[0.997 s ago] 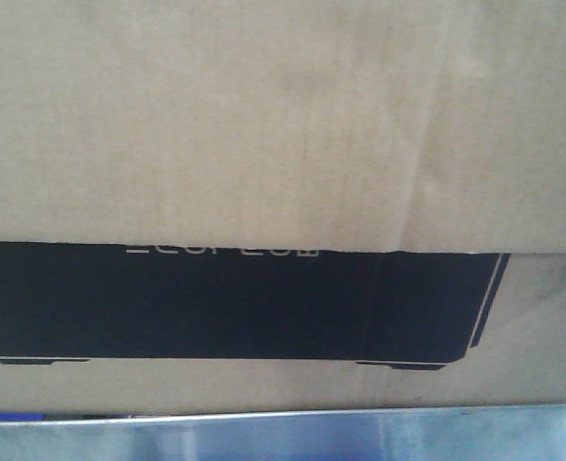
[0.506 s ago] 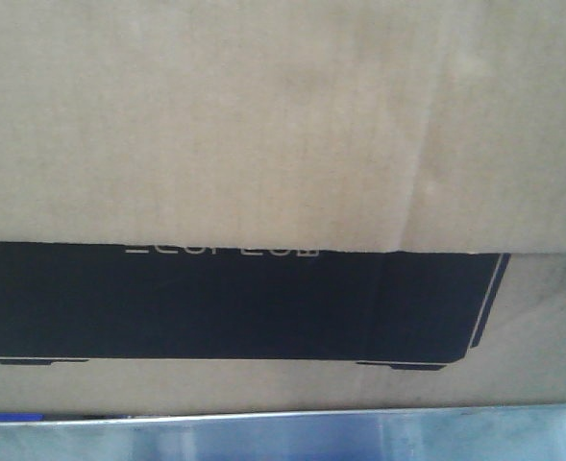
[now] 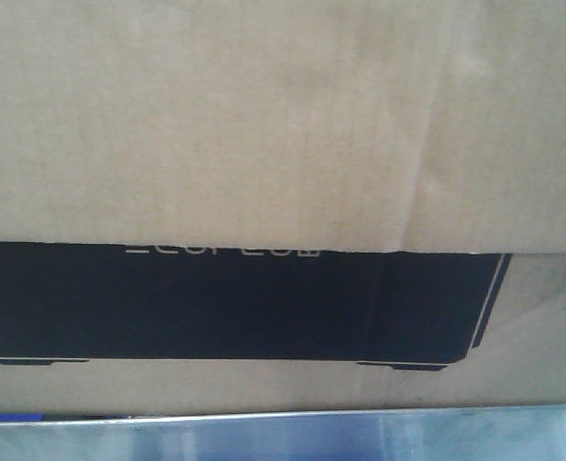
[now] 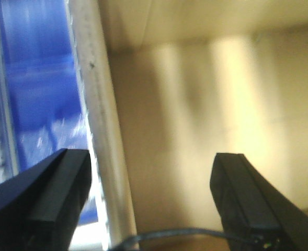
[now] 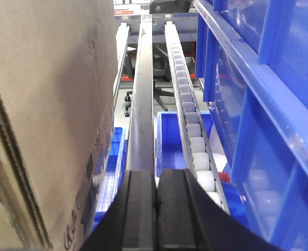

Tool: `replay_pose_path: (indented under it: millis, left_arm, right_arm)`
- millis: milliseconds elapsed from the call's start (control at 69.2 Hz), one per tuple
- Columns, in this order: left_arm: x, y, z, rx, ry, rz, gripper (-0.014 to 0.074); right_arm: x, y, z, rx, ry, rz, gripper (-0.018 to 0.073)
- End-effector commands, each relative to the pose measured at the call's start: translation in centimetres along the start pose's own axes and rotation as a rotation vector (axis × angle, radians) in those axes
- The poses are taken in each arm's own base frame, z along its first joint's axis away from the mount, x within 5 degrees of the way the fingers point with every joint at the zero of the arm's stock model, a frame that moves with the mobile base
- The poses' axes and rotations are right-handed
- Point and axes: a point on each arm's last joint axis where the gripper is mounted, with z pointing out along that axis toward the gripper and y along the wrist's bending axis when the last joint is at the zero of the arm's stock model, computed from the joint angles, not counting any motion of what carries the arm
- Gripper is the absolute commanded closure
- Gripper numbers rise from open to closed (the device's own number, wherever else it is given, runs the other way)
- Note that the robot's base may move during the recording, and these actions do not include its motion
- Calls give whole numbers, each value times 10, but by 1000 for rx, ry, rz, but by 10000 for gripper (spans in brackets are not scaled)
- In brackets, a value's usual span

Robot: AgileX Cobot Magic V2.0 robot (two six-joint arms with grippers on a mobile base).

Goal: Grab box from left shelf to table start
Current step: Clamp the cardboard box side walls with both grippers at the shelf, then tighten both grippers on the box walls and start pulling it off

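box (image 3: 263, 125) on metal shelf (image 3: 359, 437), filling front view; no shift across last second, so lift judged not yet begun. left gripper (image 4: 151, 172) spread wide, empty, facing cardboard side. right gripper (image 5: 156, 178) pressed closed, empty, alongside other side of box, near roller rails (image 5: 190, 115).

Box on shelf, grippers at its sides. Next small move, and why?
Probably press both arms inward against the box before any lift. It sits on the shelf; the left gripper is open, facing cardboard; the right gripper is shut, seemingly apart from the box wall.
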Motion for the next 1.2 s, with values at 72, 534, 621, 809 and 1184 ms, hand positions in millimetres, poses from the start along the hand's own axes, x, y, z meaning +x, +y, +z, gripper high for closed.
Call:
replay_pose_path:
  millis: [72,534,621,809,1184]
  left_arm:
    - [-7,2,-11,-36,-38,-33,216]
    - [-7,7,1,-92,35,-38,216]
    - [-7,7,7,-93,61,-39,216]
    - [-8,8,16,-93,90,-39,216]
    - [-8,8,16,-93,92,-39,216]
  right_arm:
    - [-11,1,-1,-11,-123,37,540]
    - [-76,8,-17,-23,-155,46,349]
    - [-93,10,-19,-25,-158,46,150]
    - [-136,14,-21,-25,-141,22,-13]
    - [-211,30,17,-83,223,-52,-9]
